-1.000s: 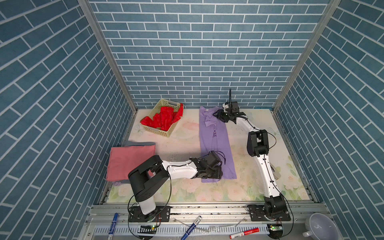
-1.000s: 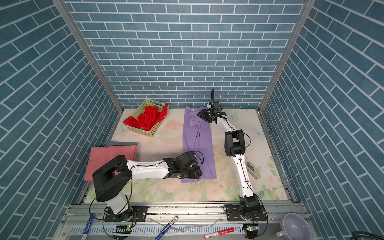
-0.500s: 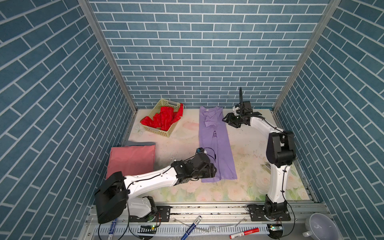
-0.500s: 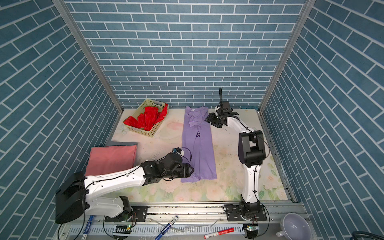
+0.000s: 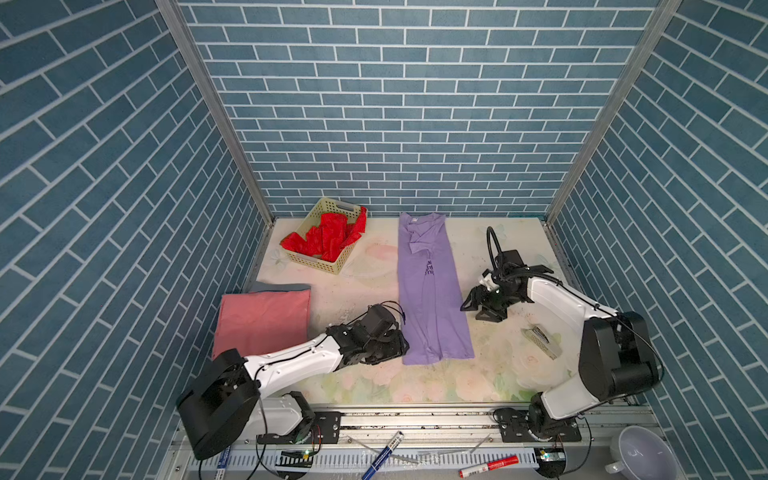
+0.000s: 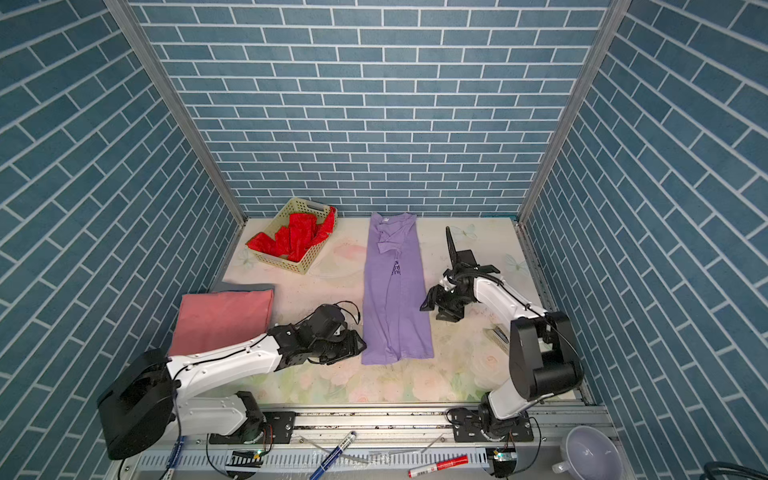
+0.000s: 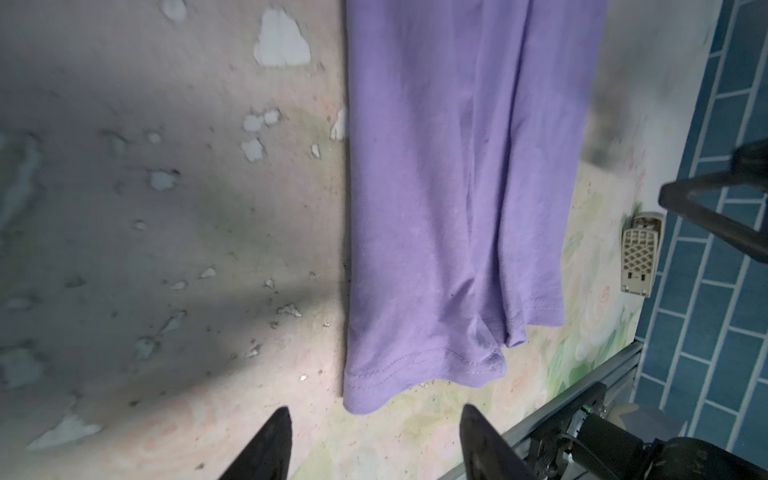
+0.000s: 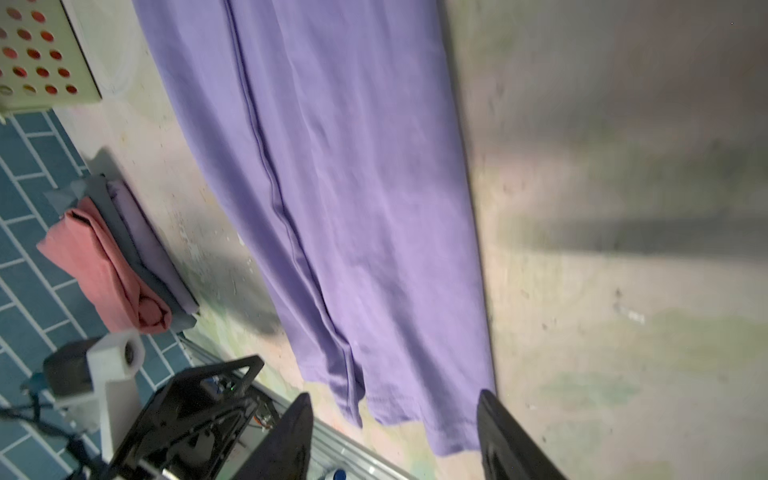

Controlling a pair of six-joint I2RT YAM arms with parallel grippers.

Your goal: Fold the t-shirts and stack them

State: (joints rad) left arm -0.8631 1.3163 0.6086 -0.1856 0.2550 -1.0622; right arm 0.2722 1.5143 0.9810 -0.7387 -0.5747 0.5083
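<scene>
A lilac-purple t-shirt (image 5: pixel 430 291) (image 6: pixel 392 291) lies on the table as a long narrow strip, collar toward the back wall. My left gripper (image 5: pixel 401 345) (image 7: pixel 376 415) stands open and empty just left of the shirt's near hem corner (image 7: pixel 361 390). My right gripper (image 5: pixel 478 307) (image 8: pixel 395 397) is open and empty beside the shirt's right edge, about halfway along. A red t-shirt (image 5: pixel 332 237) is bunched in the basket. A folded salmon-pink t-shirt (image 5: pixel 264 324) lies on a grey one (image 5: pixel 282 286) at the left.
The pale yellow perforated basket (image 5: pixel 316 262) stands at the back left. A small beige perforated piece (image 5: pixel 542 340) lies on the table under the right arm. Pens (image 5: pixel 382 455) and a pale mug (image 5: pixel 640 453) sit beyond the front rail.
My right gripper has come back from the collar end to the middle of the shirt's right edge. My left gripper has slid left off the hem corner.
</scene>
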